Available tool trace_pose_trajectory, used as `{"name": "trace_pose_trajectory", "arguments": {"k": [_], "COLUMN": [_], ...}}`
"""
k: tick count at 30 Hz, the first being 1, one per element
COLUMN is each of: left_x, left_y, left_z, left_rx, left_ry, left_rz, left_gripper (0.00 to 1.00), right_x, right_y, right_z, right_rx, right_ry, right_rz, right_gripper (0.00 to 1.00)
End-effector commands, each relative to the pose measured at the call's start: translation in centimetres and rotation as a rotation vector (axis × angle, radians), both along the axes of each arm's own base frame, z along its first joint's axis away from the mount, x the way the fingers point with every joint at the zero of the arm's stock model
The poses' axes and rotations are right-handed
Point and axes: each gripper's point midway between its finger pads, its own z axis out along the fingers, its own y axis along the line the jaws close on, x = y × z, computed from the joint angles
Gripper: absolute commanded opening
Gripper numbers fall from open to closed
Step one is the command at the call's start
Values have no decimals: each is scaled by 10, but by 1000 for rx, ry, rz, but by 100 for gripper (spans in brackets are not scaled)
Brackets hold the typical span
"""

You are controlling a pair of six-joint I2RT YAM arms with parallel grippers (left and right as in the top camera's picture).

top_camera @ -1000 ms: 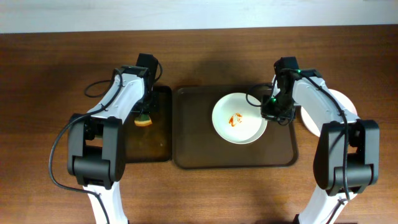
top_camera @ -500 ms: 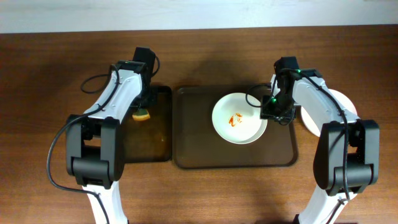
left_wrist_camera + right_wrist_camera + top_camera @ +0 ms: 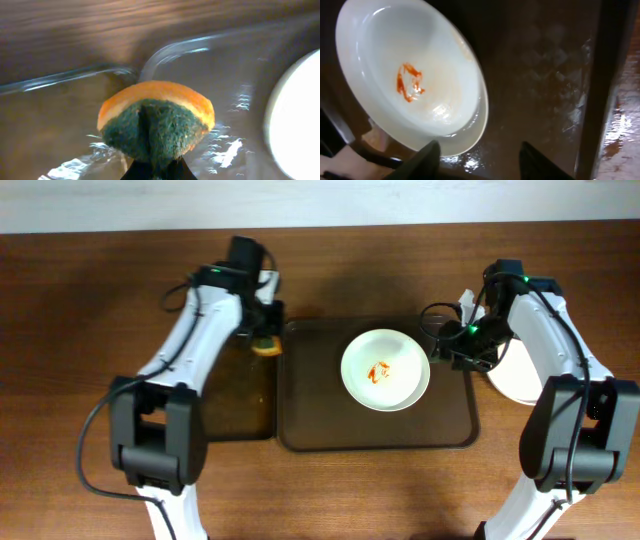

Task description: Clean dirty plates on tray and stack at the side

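A white plate (image 3: 385, 370) with an orange stain (image 3: 378, 370) lies on the large brown tray (image 3: 310, 430). My left gripper (image 3: 265, 338) is shut on an orange and green sponge (image 3: 264, 347) and holds it over the tray's left rim. In the left wrist view the sponge (image 3: 155, 120) fills the middle, green side facing the camera, with the plate (image 3: 300, 120) at the right edge. My right gripper (image 3: 452, 352) is open and empty just right of the plate. In the right wrist view its fingers (image 3: 480, 162) are just beside the plate (image 3: 410, 65).
A smaller dark tray (image 3: 240, 405) sits left of the large one. A clean white plate (image 3: 520, 380) rests on the table right of the large tray, partly under my right arm. The large tray's raised rim (image 3: 602, 85) runs close to my right gripper.
My left arm has swung right, carrying the sponge from the small tray to the large tray's left rim. My right arm has risen a little and opened its gripper beside the plate's rim.
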Motion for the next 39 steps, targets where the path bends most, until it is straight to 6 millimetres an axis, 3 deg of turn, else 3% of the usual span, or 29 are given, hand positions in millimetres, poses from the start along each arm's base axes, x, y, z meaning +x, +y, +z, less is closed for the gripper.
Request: {"name": "trace_pose_trajectory", "arguments": {"k": [1,7,11,13,16,18,20,24,27,29,32,33,34,39], "left_x": [-10,-36,-44,-44,-42,-44,-47,-57,-54,-51,-50,-50,-50,-49], "left_y": [-77,-159,-200,-204,-207,-206,-206,-208,-212,-214,-215,-215,-216,-215], "left_z": [26,28,19,10,1,-1,-4,-31,-48,-48,-48,-48,-48,-48], "left_rx": [-103,-110,-132,-135,-146,-140,-135,-78,-78,-85,-89,-90,-91,-87], "left_ry": [-67,-152,-201,-192,-178,-168,-160,-138,-130,-141,-148,-149,-150,-152], "left_rz": [-73,-217,-288,-280,-269,-269,-274,-287,-288,-288,-288,-288,-288,-287], "left_gripper": [0,0,0,0,0,0,0,0,0,0,0,0,0,0], "right_x": [-3,-8,-8,-6,3,3,5,7,6,1,3,5,5,9], "right_y": [15,26,29,25,14,-13,-24,-23,-21,-9,12,14,13,10], "right_z": [-4,-32,-34,-27,10,9,9,8,7,0,-12,-20,-27,-41], "right_rx": [30,28,27,63,246,213,216,204,206,209,200,164,120,68], "right_ry": [10,1,-7,-7,-39,-32,-43,-65,-62,-44,-75,-91,-93,-127], "right_rz": [44,50,62,39,-13,-75,-104,-67,-62,-33,29,54,69,85], "right_gripper": [49,50,53,57,68,70,71,67,63,55,55,50,44,43]}}
